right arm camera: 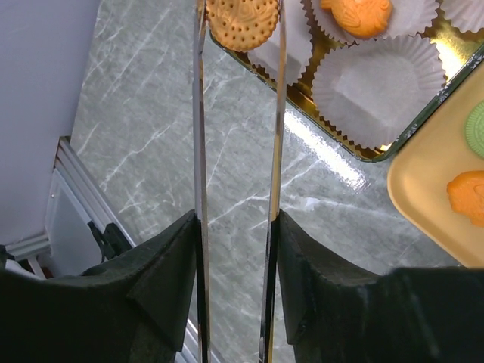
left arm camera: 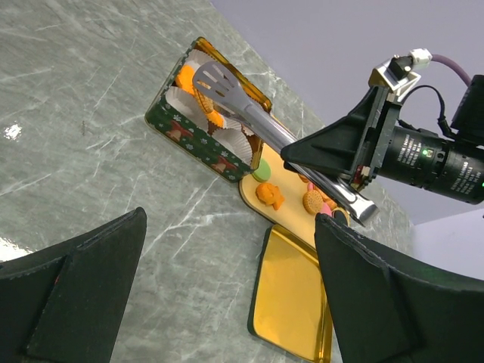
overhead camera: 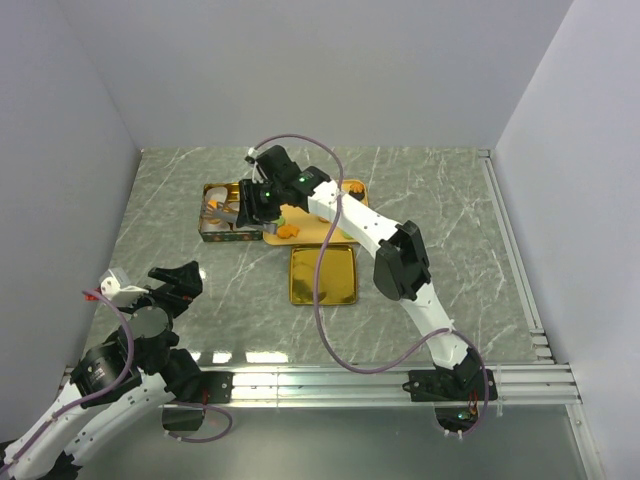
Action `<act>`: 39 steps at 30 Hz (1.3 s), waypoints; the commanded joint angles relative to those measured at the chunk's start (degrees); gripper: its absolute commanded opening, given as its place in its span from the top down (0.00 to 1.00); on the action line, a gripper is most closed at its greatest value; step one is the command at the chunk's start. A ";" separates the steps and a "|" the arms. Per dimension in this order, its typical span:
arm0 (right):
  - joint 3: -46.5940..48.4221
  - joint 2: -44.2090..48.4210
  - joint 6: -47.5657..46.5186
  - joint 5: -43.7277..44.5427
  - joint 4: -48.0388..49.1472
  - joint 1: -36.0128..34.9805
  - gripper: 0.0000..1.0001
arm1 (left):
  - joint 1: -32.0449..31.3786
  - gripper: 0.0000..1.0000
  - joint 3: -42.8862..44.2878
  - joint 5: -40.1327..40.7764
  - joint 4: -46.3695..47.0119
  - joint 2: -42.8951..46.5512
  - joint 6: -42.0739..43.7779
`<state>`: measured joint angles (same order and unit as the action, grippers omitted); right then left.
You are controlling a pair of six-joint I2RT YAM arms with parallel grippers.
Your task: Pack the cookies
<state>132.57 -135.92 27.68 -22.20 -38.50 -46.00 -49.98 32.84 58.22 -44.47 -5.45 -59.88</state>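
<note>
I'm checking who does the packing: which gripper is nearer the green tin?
Right. The right gripper hangs just beside the tin, its tongs reaching over it; the left gripper sits far off, to the near left.

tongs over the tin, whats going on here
The right gripper is shut on metal tongs, which pinch a round tan cookie above the paper cups in the green tin. One cup already holds an orange cookie; another is empty. More cookies lie on the yellow tray beside the tin, and the gold lid lies next to the tray. The left gripper is open, holding nothing.
</note>
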 commanded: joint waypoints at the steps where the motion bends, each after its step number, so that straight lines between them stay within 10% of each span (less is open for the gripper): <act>1: 3.39 -1.28 0.35 -0.83 2.82 -0.58 0.49 | -0.47 0.01 1.44 0.85 0.35 0.09 -0.77; 22: 3.04 2.85 -1.05 1.10 3.26 -0.58 0.39 | -0.56 0.01 1.44 0.93 0.44 -0.35 -0.33; 39: -19.00 21.56 -2.89 6.99 7.56 7.23 0.43 | -0.65 0.01 1.53 1.29 0.17 -0.26 -0.50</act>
<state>117.10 -120.03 26.37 -17.15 -33.12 -41.85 -50.35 32.84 58.39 -44.49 -5.48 -59.88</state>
